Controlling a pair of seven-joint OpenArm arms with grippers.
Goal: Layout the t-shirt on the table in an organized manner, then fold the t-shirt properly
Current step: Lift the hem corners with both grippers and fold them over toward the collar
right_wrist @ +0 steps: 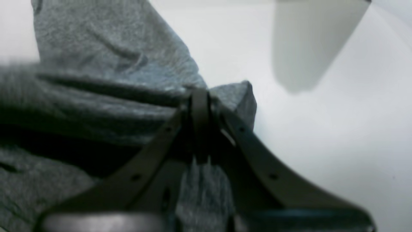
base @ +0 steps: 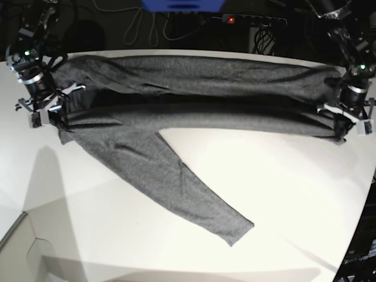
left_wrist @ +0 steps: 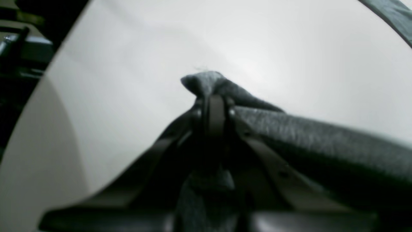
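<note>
Along the counter's (base: 282,194) far edge the shirt (base: 194,94) is stretched taut, its long axis running side to side between the two arms. The left fingers (left_wrist: 216,96) are clenched on one end, the right fingers (right_wrist: 199,100) on the other. One sleeve trails diagonally toward the near edge. Open counter lies in front, so the shirt could likely be drawn nearer and laid flat there.
</note>
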